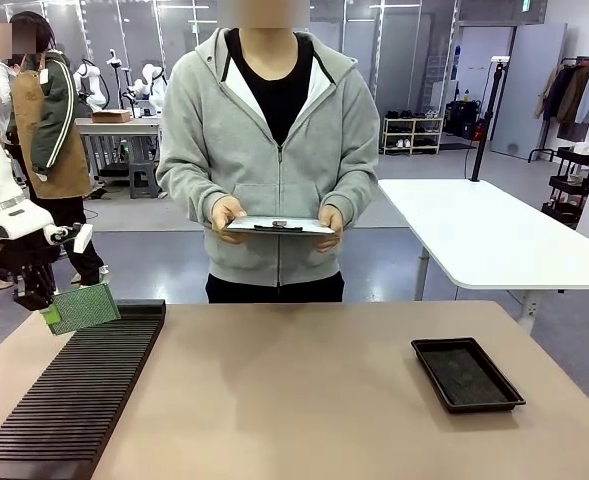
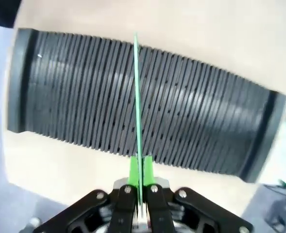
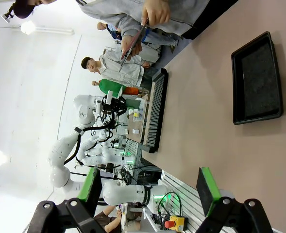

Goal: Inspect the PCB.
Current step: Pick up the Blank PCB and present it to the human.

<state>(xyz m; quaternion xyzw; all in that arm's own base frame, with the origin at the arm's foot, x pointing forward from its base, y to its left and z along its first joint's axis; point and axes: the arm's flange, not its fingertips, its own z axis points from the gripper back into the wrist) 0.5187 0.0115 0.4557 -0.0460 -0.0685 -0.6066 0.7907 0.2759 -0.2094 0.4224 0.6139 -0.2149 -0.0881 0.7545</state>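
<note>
The PCB [image 1: 84,307], a small green dotted board, hangs tilted above the far end of the black slotted rack [image 1: 74,395] at the table's left. My left gripper [image 1: 46,310] is shut on its lower left corner. In the left wrist view the PCB [image 2: 137,97] appears edge-on as a thin green line rising from between the closed green pads [image 2: 133,171], with the rack [image 2: 133,102] below it. My right gripper [image 3: 150,187] is open and holds nothing, high above the table. The person across the table holds a grey clipboard [image 1: 279,226] in both hands.
A shallow black tray [image 1: 466,373] lies at the table's right, also seen as the tray [image 3: 257,80] in the right wrist view. A white table [image 1: 494,235] stands behind on the right. Bare tabletop [image 1: 294,400] spreads between rack and tray.
</note>
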